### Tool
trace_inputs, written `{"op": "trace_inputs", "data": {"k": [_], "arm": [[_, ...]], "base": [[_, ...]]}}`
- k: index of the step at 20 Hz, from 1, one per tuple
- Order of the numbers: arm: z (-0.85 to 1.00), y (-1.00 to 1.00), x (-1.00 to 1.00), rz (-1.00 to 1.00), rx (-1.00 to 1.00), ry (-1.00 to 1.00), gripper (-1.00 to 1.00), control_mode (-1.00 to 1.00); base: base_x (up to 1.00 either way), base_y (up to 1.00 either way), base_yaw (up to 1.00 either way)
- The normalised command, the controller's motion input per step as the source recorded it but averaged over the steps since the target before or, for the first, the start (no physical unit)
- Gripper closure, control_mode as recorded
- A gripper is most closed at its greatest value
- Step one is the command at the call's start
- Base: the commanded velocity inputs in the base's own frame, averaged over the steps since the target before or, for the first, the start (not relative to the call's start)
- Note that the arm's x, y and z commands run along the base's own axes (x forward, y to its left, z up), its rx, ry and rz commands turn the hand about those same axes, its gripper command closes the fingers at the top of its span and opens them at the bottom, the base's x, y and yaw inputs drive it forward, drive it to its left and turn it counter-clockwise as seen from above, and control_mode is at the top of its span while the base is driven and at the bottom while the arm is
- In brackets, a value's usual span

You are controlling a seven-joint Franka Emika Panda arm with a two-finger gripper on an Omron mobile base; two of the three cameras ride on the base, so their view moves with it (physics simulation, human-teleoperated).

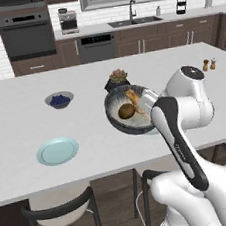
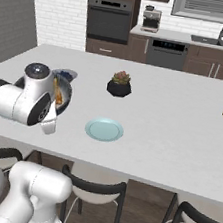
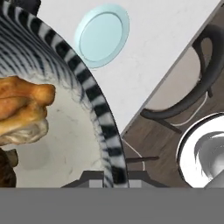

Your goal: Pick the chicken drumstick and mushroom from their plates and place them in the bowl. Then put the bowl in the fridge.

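We've got the gripper (image 3: pixel 109 186) clamped tight on the bowl (image 1: pixel 116 115) rim, fingertips pinching its striped wall. Bowl is lifted off the counter (image 1: pixel 18 102) and tipped, mouth facing the left base camera, above the near edge. Drumstick (image 1: pixel 132 96) and mushroom (image 1: pixel 126 111) both sit inside; in the hand view the drumstick's long axis runs roughly across the frame, narrow end toward the rim. One plate (image 1: pixel 58 151) lies flat near the near edge; blueberry bowl (image 1: pixel 59 100) and plant pot (image 1: pixel 116 81) sit mid-counter.
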Motion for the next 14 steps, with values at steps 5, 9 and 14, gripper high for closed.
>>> {"op": "trace_inputs", "data": {"k": [5, 9, 14], "arm": [[0.85, 0.0, -0.43, -0.08, 0.0, -0.01, 1.0, -1.0], [0.16, -0.01, 0.0, -0.08, 0.0, 0.06, 1.0, -1.0], [0.0, -0.01, -0.08, 0.0, 0.0, 0.01, 1.0, -1.0]], "base": [[0.0, 0.0, 0.0], [0.0, 0.0, 0.0], [0.0, 0.0, 0.0]]}}
